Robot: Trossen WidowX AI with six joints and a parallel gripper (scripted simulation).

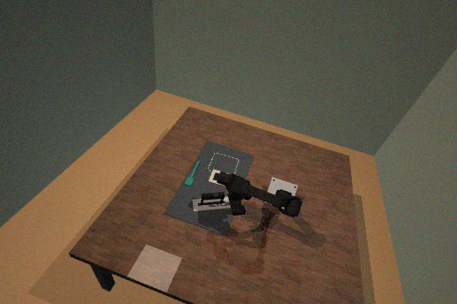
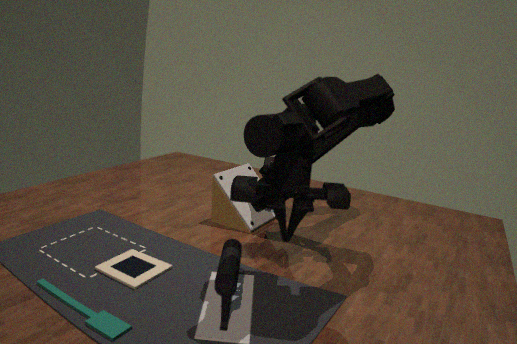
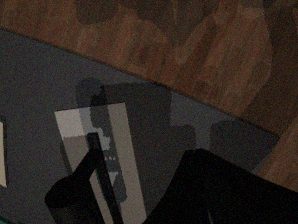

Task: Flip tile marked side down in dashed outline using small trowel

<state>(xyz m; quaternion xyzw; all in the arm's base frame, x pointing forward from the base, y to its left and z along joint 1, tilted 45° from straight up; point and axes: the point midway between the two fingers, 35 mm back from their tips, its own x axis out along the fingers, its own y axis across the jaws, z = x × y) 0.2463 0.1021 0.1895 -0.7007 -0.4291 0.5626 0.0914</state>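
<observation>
The trowel, with a grey blade point(image 1: 200, 205) point(image 2: 208, 317) point(image 3: 70, 122) and a black handle point(image 2: 228, 272) point(image 3: 75, 197), lies blade down on the mat's near part, handle above the blade. The cream tile point(image 1: 212, 178) point(image 2: 108, 268) point(image 3: 2, 162) lies flat on the mat point(image 1: 177, 207) point(image 2: 158, 310) point(image 3: 30, 75), its dark marked side up. It lies at a corner of the dashed outline point(image 2: 96, 228), mostly outside it. My gripper point(image 2: 286, 239) point(image 3: 193, 157) is shut and empty, raised to one side of the trowel, clear of its handle.
A green flat spatula point(image 1: 189, 181) point(image 2: 109, 325) lies along the mat's far side from the arm. A slanted block with a white face point(image 1: 283, 185) point(image 2: 240, 172) stands beside the arm. A pale square point(image 1: 155, 267) lies at the table's front edge. Arm shadows fall over the mat.
</observation>
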